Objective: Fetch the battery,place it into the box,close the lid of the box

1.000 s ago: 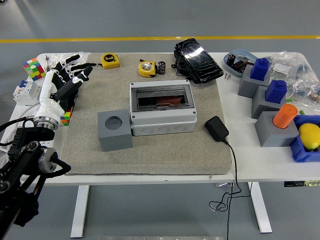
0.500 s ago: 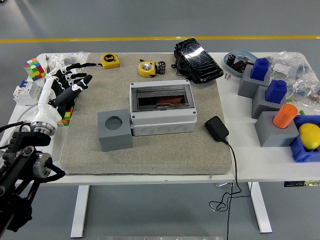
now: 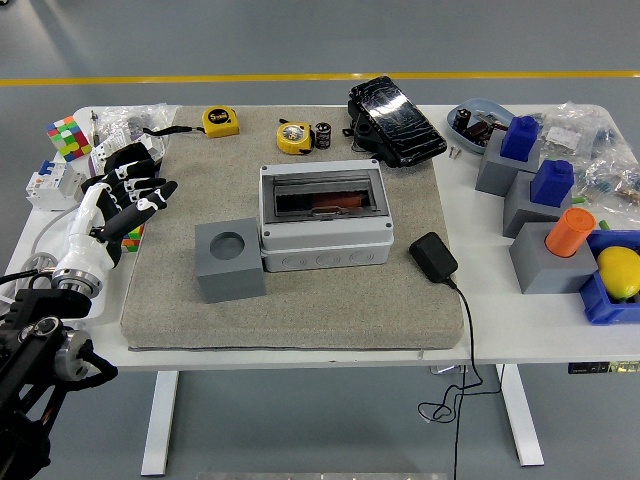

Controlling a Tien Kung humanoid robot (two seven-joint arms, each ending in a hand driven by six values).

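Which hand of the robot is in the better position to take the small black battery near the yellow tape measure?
Probably the left. The left hand is the only one in view, open over the table's left side, empty. The battery stands at the mat's far edge, beside the tape measure. The right arm is not visible.

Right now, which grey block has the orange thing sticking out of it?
The grey block nearest the table's front edge on the right, beside the lemon. It holds the orange cylinder; the two behind it hold blue pieces.

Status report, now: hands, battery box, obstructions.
Left hand open, empty, at the mat's left edge; right hand out of view. Grey box, lid down, mid-mat with a reddish item inside. Grey block touches its front-left corner.
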